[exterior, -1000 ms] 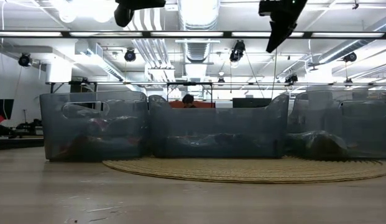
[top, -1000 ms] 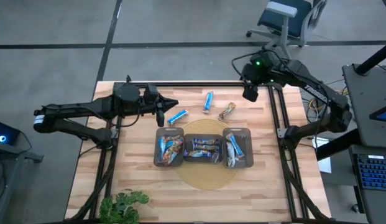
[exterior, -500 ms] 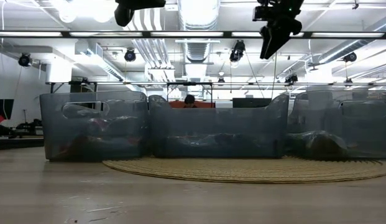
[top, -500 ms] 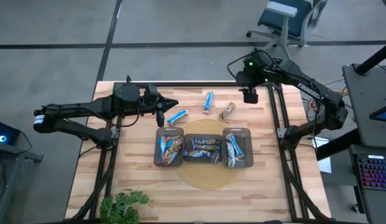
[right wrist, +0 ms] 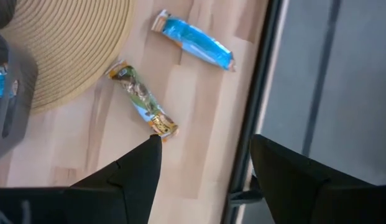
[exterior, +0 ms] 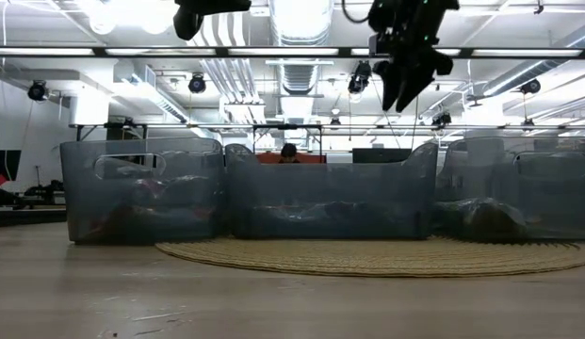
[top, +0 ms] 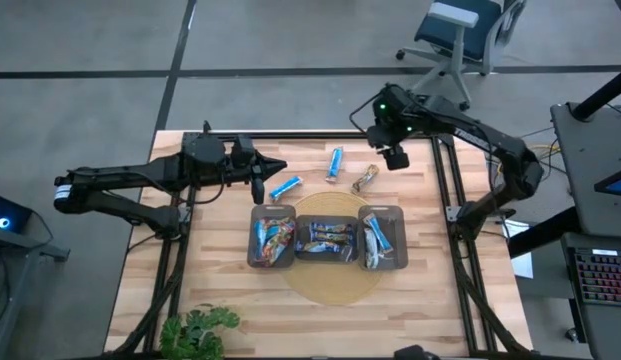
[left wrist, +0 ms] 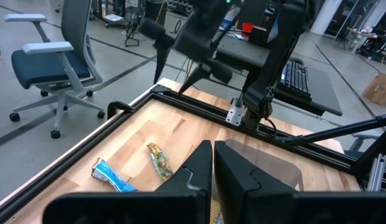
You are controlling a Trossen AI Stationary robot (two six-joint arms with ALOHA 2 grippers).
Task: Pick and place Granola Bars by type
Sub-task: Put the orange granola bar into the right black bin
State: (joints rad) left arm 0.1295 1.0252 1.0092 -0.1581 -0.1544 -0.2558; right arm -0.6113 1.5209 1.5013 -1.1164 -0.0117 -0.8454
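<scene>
Three loose Granola Bars lie flat on the wooden table behind the trays: a blue one, a second blue one, and an orange-green one. Three dark trays hold several more bars. My right gripper hangs open high above the table, just right of the orange-green bar; it points steeply down and holds nothing. My left gripper hovers shut and nearly level above the table's left part, beside the first blue bar.
The trays stand in a row on a round woven mat. Black frame rails run along the table's edges. A potted plant sits at the near left corner. An office chair stands beyond the far edge.
My right gripper has sunk and gone toward the table's left, toward the orange-green bar, and it has rolled about its own pointing line. The bars and trays lie as before.
</scene>
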